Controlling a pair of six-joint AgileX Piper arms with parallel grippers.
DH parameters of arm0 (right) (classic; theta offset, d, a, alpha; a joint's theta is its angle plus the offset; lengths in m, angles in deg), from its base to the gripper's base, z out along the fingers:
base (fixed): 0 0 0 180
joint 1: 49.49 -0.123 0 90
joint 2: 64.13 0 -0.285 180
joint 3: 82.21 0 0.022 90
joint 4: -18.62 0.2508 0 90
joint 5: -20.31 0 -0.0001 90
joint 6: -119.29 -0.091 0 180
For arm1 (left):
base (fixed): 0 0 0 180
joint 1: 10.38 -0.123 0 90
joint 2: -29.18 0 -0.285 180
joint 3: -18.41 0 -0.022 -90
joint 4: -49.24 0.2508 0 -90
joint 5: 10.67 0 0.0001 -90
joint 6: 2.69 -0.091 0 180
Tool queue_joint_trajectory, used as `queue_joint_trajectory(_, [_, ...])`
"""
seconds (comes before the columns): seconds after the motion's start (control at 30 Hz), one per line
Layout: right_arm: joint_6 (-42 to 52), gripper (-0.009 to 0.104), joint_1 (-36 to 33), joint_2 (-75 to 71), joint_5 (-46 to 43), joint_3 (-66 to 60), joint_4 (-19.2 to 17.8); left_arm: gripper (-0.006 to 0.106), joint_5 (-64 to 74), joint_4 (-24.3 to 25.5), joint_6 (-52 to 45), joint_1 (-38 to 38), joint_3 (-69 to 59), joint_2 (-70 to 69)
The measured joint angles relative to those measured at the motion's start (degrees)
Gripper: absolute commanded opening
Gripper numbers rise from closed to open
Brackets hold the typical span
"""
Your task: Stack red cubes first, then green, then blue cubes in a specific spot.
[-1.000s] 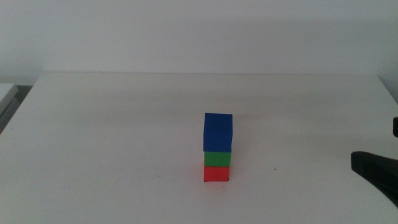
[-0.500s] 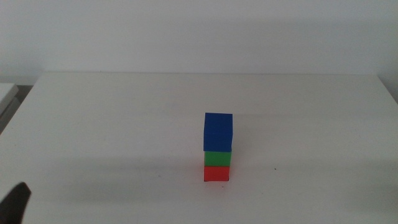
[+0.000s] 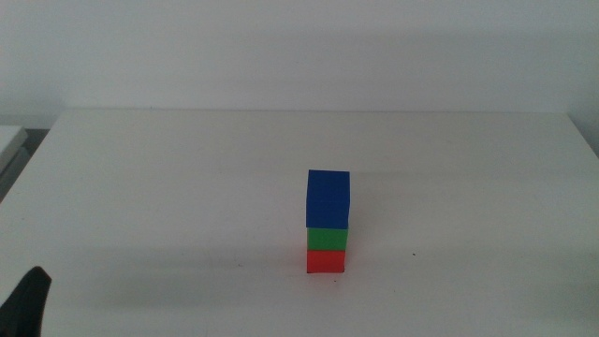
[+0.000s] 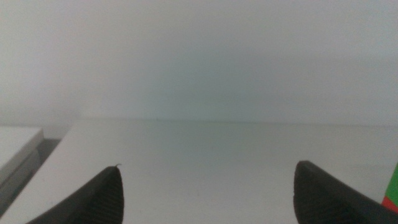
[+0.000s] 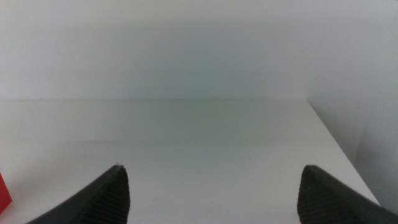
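The three cubes stand as one upright stack near the table's middle. The red cube (image 3: 326,261) is at the bottom, the green cube (image 3: 328,240) sits on it, and the blue cube (image 3: 328,197) is on top. The spot's corner marks do not show. My left gripper (image 3: 28,301) shows only as a dark tip at the bottom left corner, far from the stack. In the left wrist view the left gripper (image 4: 208,196) is open and empty, with slivers of the green cube (image 4: 394,180) and red cube (image 4: 392,205) at the edge. My right gripper (image 5: 214,196) is open and empty beside a sliver of the red cube (image 5: 4,191). It is out of the middle view.
The white table (image 3: 168,187) runs back to a pale wall. A lone black speck (image 3: 413,254) lies to the right of the stack. A pale object (image 3: 9,140) sits off the table's far left edge.
The right gripper has drawn back out of the middle view on the right. The left gripper's tip has come into view at the bottom left corner. The stack has not moved.
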Motion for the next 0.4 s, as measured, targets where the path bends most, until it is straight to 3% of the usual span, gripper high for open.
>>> queue_joint_trajectory(0.4, [0.0,0.092,0.0,0.0,-0.8,0.0,-0.4,0.094,-1.3,-1.2,0.0,0.0,-0.2,0.0])
